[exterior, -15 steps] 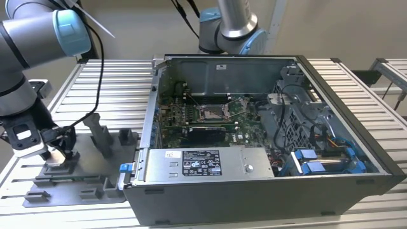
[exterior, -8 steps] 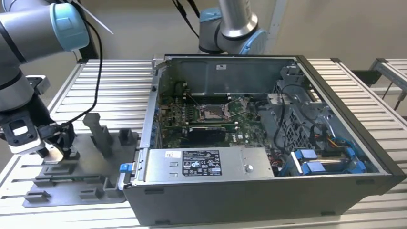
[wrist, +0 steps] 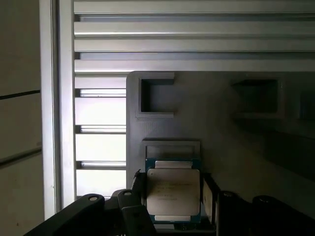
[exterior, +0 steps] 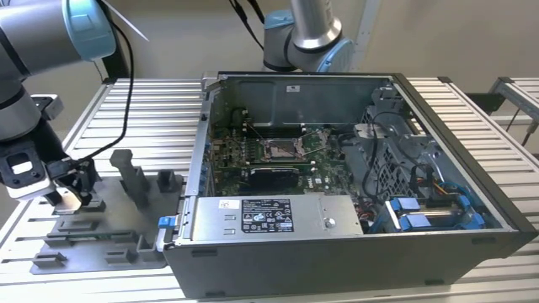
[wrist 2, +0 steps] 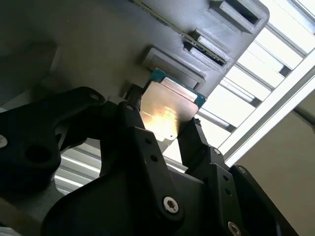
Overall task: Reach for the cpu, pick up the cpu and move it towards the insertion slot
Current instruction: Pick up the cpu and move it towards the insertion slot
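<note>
Watching both wrist views, I judged the gripper (wrist: pixel 173 183) clamped narrow on the cpu (wrist: pixel 172 196), pinching its opposite edges at the grey tray (exterior: pixel 101 255). In the exterior view it sat at eight o'clock; the insertion slot (exterior: pixel 282 149) lay toward two o'clock from there, beyond the case wall (exterior: pixel 201 158). A thin edge grip could slip, or clip that wall.

cpu (wrist: pixel 172 192): shiny metal top | tray (wrist: pixel 221 128): matt grey plastic | table (wrist: pixel 197 44): smooth ribbed metal | claw (wrist 2: pixel 162 123): matt black
</note>
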You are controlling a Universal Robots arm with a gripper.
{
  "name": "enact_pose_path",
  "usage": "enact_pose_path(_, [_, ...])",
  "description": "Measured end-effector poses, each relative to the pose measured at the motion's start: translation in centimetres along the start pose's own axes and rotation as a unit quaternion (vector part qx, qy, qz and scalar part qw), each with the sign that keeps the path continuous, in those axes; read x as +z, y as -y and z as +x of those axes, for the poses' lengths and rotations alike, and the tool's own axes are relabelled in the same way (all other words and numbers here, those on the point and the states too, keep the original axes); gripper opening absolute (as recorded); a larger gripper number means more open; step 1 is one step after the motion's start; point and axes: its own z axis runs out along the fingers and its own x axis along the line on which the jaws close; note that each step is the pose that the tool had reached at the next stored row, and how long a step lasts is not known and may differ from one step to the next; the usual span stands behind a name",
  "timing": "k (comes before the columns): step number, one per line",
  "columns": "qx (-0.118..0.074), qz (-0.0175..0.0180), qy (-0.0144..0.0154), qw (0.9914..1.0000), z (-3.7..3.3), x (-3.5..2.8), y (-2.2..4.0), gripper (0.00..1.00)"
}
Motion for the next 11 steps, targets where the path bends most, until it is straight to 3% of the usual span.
enact_pose_path(11, [0.000, 0.0016, -0.0007, 1.00000, 0.00, -1.37, -0.03, 0.00])
